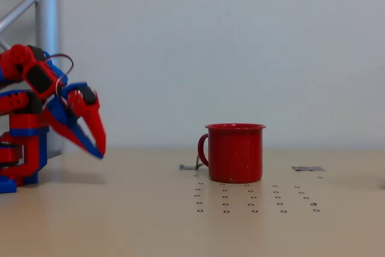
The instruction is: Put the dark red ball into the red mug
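The red mug [235, 152] stands upright on the table just right of centre in the fixed view, its loop handle pointing left. The dark red ball is out of view. My gripper [98, 148], red and blue, hangs at the far left, well away from the mug, tips pointing down and right just above the table. Its two fingers lie close together at the tips with nothing between them.
A grid of small dark holes [255, 198] marks the table in front of the mug. A small grey bracket [191, 165] lies left of the handle and a flat grey tab [308, 168] lies at the right. A metal post [47, 28] rises behind the arm.
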Tool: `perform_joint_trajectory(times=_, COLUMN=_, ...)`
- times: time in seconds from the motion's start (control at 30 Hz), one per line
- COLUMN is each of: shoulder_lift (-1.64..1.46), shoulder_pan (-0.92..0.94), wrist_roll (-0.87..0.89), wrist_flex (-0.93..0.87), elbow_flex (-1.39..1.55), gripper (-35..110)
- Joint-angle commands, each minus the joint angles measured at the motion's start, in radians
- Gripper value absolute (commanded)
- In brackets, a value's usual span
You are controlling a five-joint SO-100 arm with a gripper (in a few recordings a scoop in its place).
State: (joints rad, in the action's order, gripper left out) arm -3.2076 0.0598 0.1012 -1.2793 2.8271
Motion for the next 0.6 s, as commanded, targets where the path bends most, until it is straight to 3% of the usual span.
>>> perform_joint_trajectory(times=0.0, shoulder_lift=-0.049, shoulder_pan=0.035, wrist_roll=-0.058, wrist_flex=0.006, elbow_flex=0.031, gripper=-2)
perform_joint_trajectory(times=0.57, shoulder_lift=-0.089, shoulder_pan=-0.077, wrist_roll=-0.040, wrist_flex=0.015, elbow_flex=0.160, gripper=-2)
